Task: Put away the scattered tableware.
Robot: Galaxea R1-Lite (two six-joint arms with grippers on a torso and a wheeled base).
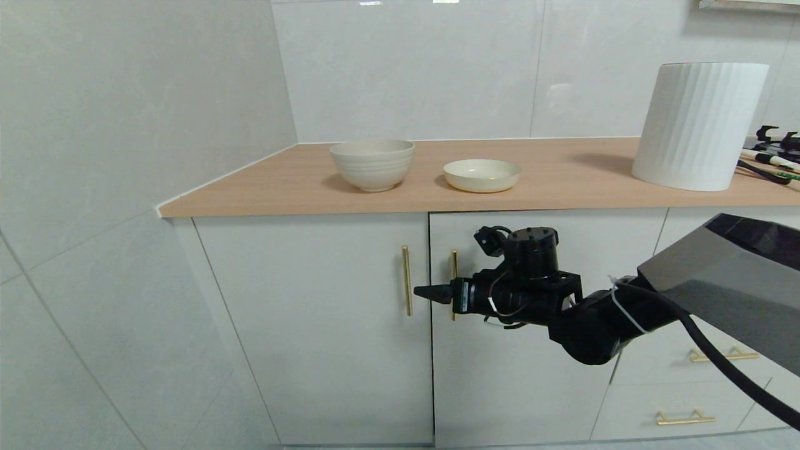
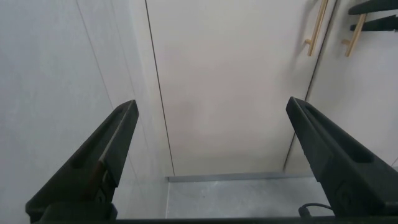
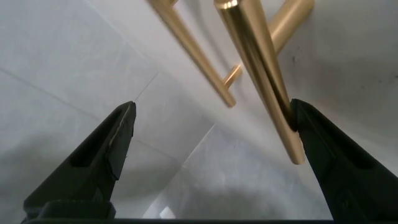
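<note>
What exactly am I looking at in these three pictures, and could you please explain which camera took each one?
This is a two-armed robot in a kitchen. The wide picture comes from a camera on its head. It shows a wooden countertop carrying a bowl, a shallow dish and a tall white ribbed container. Below the counter, the right gripper sits at the gold door handles. The other two pictures come from a camera on each wrist, looking out between that arm's two dark fingers. The right wrist view shows the handles close up, one right beside a finger. The left gripper faces a closed cabinet door. Both pairs of fingers are open and hold nothing.
</note>
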